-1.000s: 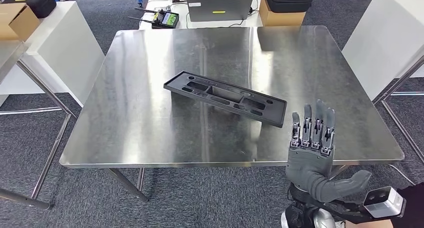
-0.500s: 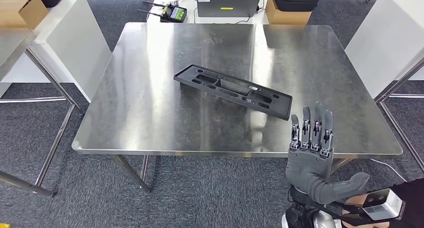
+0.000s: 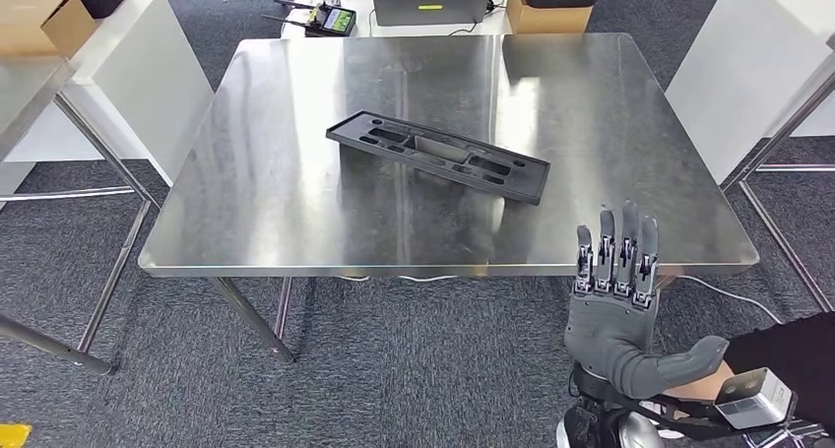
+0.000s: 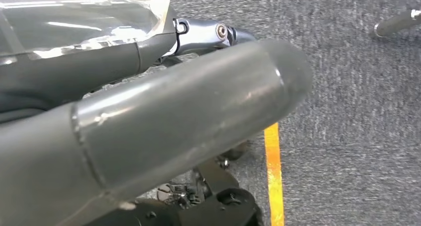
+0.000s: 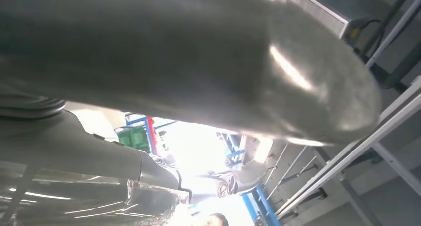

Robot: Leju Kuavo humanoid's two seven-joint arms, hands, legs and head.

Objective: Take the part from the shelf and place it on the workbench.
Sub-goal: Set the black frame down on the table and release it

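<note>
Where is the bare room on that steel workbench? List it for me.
The workbench is mostly bare. Free patches: the wide left strip between the left edge and the black part; the near strip between the part and the front edge; the right side out to the right edge; the far strip behind the part. Only the middle is taken. The right hand hovers off the near right corner.

Even overhead light fills your head view, sharp from edge to edge, with pale streaks of glare running across the steel desk (image 3: 295,172) and a soft reflection beneath the black part (image 3: 438,157). Your left wrist view is dimmer: the grey thumb of the left hand (image 4: 164,121) sits too close and blurs, while the carpet (image 4: 357,112) behind stays fairly crisp. In your right wrist view the right hand (image 5: 198,57) looms dark and unfocused against a blown-out white patch of backlight.
</note>
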